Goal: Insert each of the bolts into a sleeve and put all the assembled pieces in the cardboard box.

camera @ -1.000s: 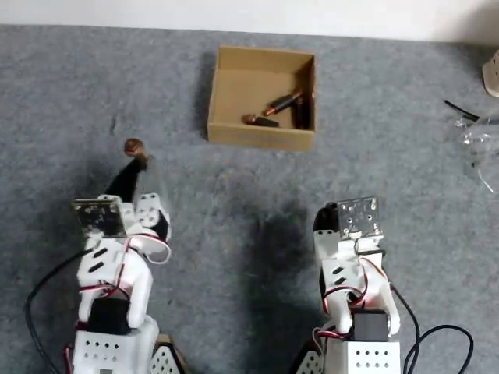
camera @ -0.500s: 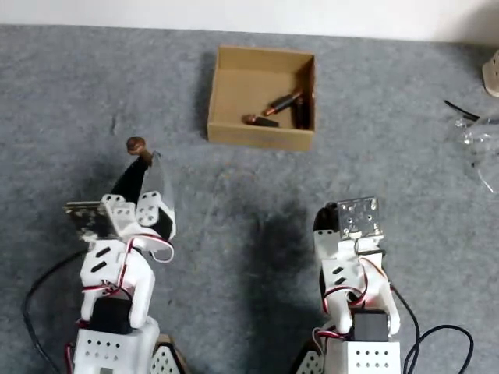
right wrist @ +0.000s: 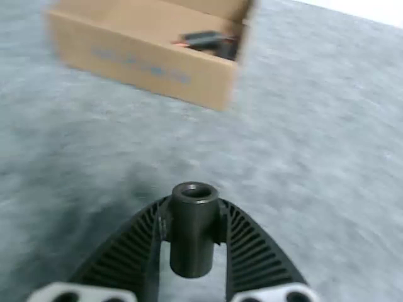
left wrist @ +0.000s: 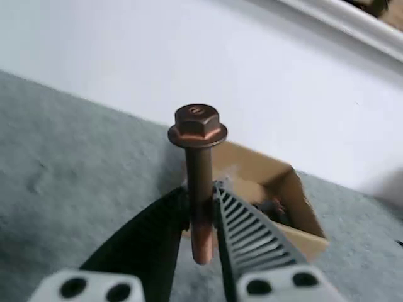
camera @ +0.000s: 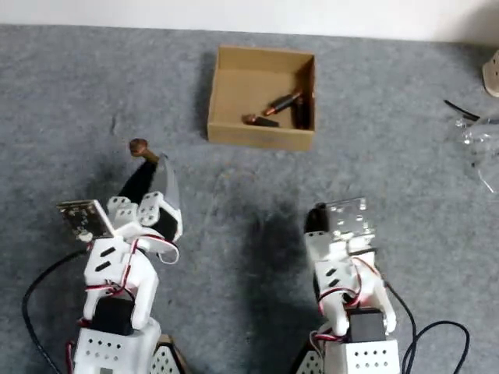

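My left gripper (left wrist: pixel 200 207) is shut on the shank of a copper bolt (left wrist: pixel 199 165), whose hex head points up and away. From above, the bolt's head (camera: pixel 139 146) sticks out past the left gripper (camera: pixel 152 173), below and left of the cardboard box (camera: pixel 234 78). A black sleeve (right wrist: pixel 193 228) stands upright in my right gripper (right wrist: pixel 192 229), which is shut on it, its open bore facing up. The right gripper is ahead of its wrist (camera: pixel 341 220) in the high view. Assembled pieces (camera: pixel 274 107) lie inside the box. The box (right wrist: pixel 141 60) lies ahead of the sleeve.
Grey carpet covers the table. Clear plastic pieces and a black wire (camera: pixel 472 128) lie at the far right edge, with a pale object (camera: pixel 492 74) at the corner. Open carpet lies between the arms and the box.
The left arm has swung its gripper and the bolt slightly right. The right arm's wrist has shifted a little left.
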Available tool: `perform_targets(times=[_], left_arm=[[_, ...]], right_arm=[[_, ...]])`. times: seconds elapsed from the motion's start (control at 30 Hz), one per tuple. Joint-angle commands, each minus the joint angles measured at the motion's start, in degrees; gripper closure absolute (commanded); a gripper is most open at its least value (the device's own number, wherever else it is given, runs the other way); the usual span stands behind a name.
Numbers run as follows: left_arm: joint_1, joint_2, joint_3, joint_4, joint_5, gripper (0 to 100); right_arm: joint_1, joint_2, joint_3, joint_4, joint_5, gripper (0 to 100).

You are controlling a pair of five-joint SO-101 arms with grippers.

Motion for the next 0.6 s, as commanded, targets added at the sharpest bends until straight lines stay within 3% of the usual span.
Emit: perform_targets(times=[0.0,0.37,0.43,0.57], left_arm=[[1.1,-1.19,0.75,0.09,4.66,99],[2.24,-1.19,-8.57,0.35,6.15,99],[4.18,-1.19,-9.8,3.69,7.74,99],[9.45,-1.19,-17.63,18.11,8.09,99]], right_arm=[[-8.75,-0.57,5.67,-2.42,1.58,99.5],[-21.85,-0.57,-1.1,-3.91,4.04,99.5],[-24.48,-0.57,-1.1,-3.91,6.24,99.5],[-26.42,-0.57,-1.1,-3.91,7.47,99.5]])
